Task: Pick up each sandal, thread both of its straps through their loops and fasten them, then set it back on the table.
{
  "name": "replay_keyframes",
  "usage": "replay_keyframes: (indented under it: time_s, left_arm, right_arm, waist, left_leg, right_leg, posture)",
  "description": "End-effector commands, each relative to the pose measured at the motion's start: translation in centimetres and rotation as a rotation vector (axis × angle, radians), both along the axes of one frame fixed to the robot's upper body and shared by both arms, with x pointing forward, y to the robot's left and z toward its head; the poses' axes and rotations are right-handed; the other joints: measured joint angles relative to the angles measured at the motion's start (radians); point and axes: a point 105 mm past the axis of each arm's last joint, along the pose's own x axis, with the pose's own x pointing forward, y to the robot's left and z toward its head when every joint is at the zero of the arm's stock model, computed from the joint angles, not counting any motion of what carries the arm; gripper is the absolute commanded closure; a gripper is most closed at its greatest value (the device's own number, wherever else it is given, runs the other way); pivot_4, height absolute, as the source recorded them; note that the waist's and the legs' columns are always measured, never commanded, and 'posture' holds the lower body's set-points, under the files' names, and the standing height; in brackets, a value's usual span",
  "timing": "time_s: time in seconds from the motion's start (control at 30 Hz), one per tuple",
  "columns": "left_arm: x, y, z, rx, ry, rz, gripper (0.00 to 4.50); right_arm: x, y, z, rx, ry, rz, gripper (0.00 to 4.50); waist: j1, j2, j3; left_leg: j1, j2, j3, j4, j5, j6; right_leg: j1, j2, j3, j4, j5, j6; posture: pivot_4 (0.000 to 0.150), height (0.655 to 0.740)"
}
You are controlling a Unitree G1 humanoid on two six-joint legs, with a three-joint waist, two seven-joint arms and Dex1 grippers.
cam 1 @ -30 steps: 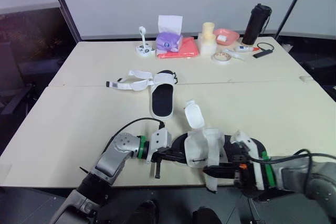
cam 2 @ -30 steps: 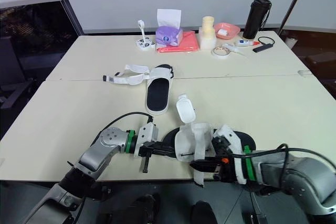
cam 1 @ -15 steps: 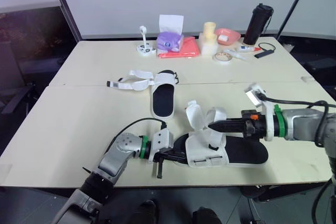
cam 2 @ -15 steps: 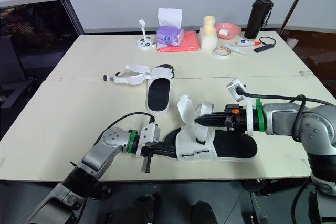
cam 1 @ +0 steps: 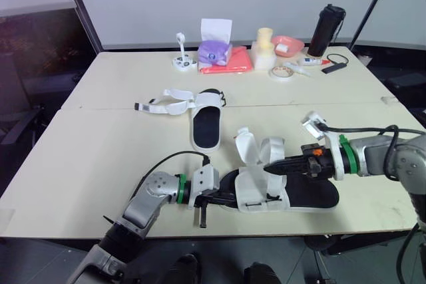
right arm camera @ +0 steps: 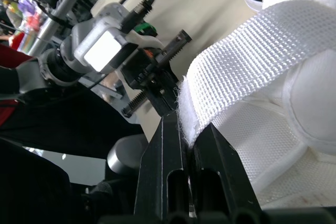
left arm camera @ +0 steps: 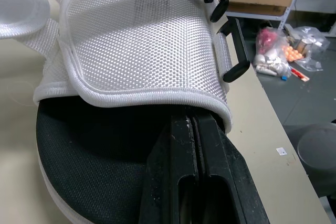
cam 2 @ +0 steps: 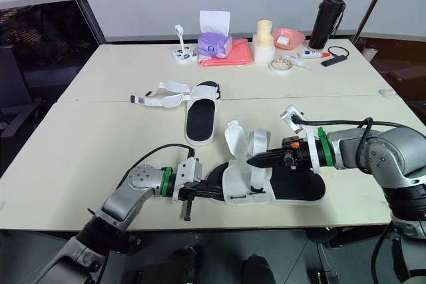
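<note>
Observed: the right gripper (cam 1: 269, 163) has come round from the table's (cam 1: 100, 157) front edge to above the near sandal (cam 1: 299, 194) within the last second, and has since dipped slightly. Its jaws are clenched on a white strap (cam 1: 273, 147), now arched over the upper. The left gripper (cam 1: 218, 197) stays clamped on the sole's end, pinning the sandal flat near the front edge. Assessment: the strap is lifted for threading but not yet fastened. The far sandal (cam 1: 206, 126) lies unfastened mid-table.
</note>
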Motion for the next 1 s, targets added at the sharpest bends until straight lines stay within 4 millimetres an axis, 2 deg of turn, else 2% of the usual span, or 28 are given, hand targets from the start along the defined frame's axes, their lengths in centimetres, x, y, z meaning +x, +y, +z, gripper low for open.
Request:
replay_keyframes:
  time_s: [0.03, 0.17, 0.3, 0.5, 1.0]
  left_arm:
    - [0.1, 0.3, -1.1, 0.049, 0.022, 0.02, 4.5]
    - [0.2, 0.2, -1.1, 0.048, 0.02, 0.021, 4.5]
    - [0.2, 0.1, -1.0, 0.046, 0.019, 0.022, 4.5]
    - [0.3, 0.2, -1.0, 0.046, 0.018, 0.026, 4.5]
    - [0.4, 0.1, -1.0, 0.043, 0.022, 0.034, 4.5]
  right_arm:
    - [0.0, -0.1, 0.3, -0.028, -0.021, 0.018, 4.48]
    - [0.2, -0.5, -0.6, -0.075, -0.023, 0.016, 4.48]
    - [1.3, -1.0, -1.9, -0.132, -0.053, -0.018, 4.48]
    - [1.9, -1.2, -2.3, -0.147, -0.073, -0.022, 4.48]
    - [-0.8, 0.9, -1.4, -0.124, -0.12, 0.117, 4.48]
  waist:
    - [0.0, 0.0, 0.0]
    - [0.0, 0.0, 0.0]
    - [0.0, 0.0, 0.0]
    - [0.0, 0.0, 0.0]
    - [0.0, 0.0, 0.0]
  left_leg:
    - [0.0, 0.0, 0.0, 0.0, 0.0, 0.0]
    - [0.0, 0.0, 0.0, 0.0, 0.0, 0.0]
    - [0.0, 0.0, 0.0, 0.0, 0.0, 0.0]
    - [0.0, 0.0, 0.0, 0.0, 0.0, 0.0]
    - [0.0, 0.0, 0.0, -0.001, 0.0, 0.0]
  right_leg:
    - [0.0, 0.0, 0.0, 0.0, 0.0, 0.0]
    - [0.0, 0.0, 0.0, 0.0, 0.0, 0.0]
    - [0.0, 0.0, 0.0, 0.0, 0.0, 0.0]
    - [-0.001, 0.0, 0.0, 0.0, 0.0, 0.0]
    - [-0.001, 0.0, 0.0, 0.0, 0.0, 0.0]
  posture:
    - [0.15, 0.74]
    - [0.15, 0.74]
    - [0.15, 0.74]
    - [0.15, 0.74]
    - [0.15, 0.74]
